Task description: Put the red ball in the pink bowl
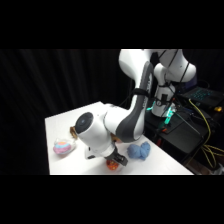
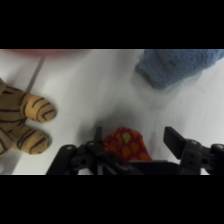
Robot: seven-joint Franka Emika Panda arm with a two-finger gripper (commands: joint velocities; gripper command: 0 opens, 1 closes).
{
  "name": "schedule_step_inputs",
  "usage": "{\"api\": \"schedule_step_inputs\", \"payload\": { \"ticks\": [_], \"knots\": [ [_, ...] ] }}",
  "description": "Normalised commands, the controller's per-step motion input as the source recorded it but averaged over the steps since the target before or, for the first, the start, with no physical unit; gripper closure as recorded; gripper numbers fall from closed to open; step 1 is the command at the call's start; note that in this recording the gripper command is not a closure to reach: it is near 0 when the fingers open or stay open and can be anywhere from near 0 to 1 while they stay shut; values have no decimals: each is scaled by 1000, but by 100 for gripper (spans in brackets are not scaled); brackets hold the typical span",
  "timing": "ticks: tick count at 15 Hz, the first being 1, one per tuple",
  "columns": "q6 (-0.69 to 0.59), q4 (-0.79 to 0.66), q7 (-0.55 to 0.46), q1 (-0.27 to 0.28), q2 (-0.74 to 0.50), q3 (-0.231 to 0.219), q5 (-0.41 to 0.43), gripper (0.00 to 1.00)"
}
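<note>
A: Gripper (image 2: 137, 142) low over worktop (image 1: 60, 122), close to the near edge. Red ball (image 2: 126, 144) directly between the fingers (image 2: 175, 139), resting on the worktop or just off it; cannot tell which.

B: Finger state?

A: Apart. One finger clear to one side of the ball with a visible gap; the other close against the opposite side. Not clamped, as judged from the wrist view.

B: Confirmed in side view?

A: Partly. Ball (image 1: 113, 164) visible as an orange-red spot under the black gripper (image 1: 116, 159). Finger contact not resolvable there.

B: Step in hand?

A: Grasp of the ball, judged as positioned but not closed. Transfer not yet begun.

B: Location of pink bowl?

A: Not clearly identifiable. Only a faint pinkish band along the top edge of the wrist view; too vague to name.

B: Nearby items?

A: Blue cloth lump (image 1: 139, 150) just beside the gripper. Pastel striped lump (image 1: 62, 146) well apart, toward the far side. Striped tiger toy (image 2: 22, 122) near the ball in the wrist view.

B: Requirements for next move?

A: Closure on the ball, centred, since a round surface likely slips sideways. Then straight lift, clear of the blue lump and the toy. Then bowl location before travel.
</note>
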Motion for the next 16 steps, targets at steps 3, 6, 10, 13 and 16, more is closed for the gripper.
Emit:
{"api": "schedule_step_inputs", "payload": {
  "ticks": [3,6,10,13,16],
  "knots": [
    [-18,269,-218,-42,152,53,114,100],
    [2,226,-224,-54,128,44,103,96],
    [5,175,-207,-52,58,24,81,22],
    [-27,44,-189,-77,-145,12,92,22],
    [14,-240,-118,-75,-455,-22,81,22]
  ]
}}
